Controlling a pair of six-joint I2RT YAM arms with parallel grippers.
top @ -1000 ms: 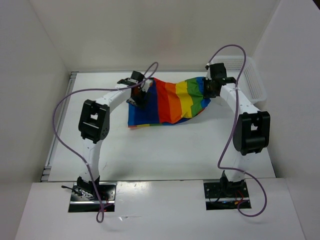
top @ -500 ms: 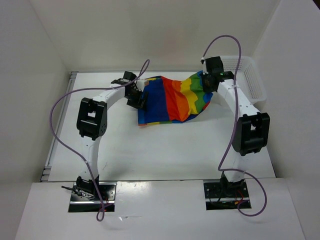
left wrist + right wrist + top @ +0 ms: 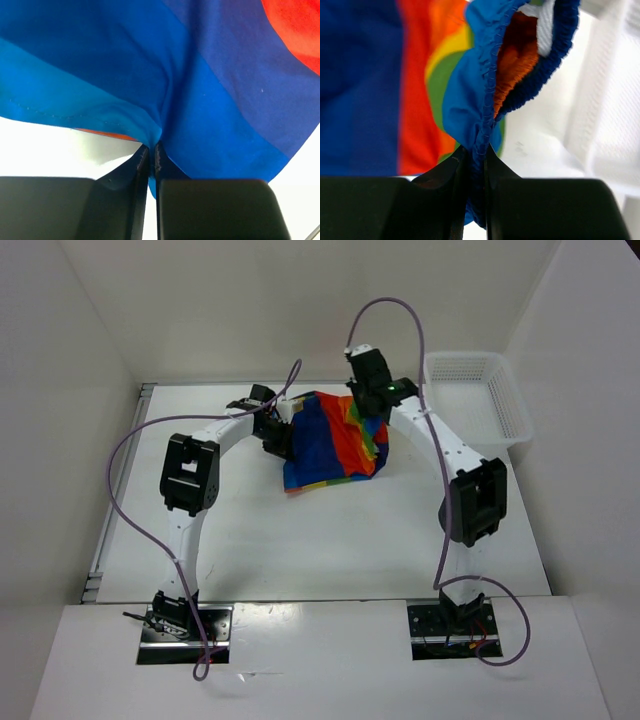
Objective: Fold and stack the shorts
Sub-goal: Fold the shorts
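left gripper point(image 3: 278, 435), seen from above, sits at the blue left edge of the shorts point(image 3: 330, 445), and your right gripper point(image 3: 372, 408) meets the same garment at its far right corner. the cloth hangs bunched between the two arms over the far middle of the table point(image 3: 300, 530); you cannot tell whether its lower edge touches the surface. judge it light, limp and thin: it will sag and crease wherever you leave it unsupported, so treat it as having no stiffness at all. open table lies toward you, the white basket point(image 3: 478, 360) stands well apart at the far right, and walls close in the left, back and right sides, so the near middle looks like the best room for laying it flat. in the left wrist view the left gripper point(image 3: 152, 150) has its jaws almost together on a small pinch of blue shorts point(image 3: 210, 100) right at the tips, near a hem; that bite looks shallow, and smooth fabric like this could slide out under a pull. in the right wrist view the right gripper point(image 3: 475, 150) is clamped on a gathered, stitched blue edge of the shorts point(image 3: 365, 75), with the elastic waistband point(image 3: 560, 35) curling just above. that thick seam is the surer place to hold. the basket point(image 3: 615, 100) shows blurred at the right, near the cloth here.
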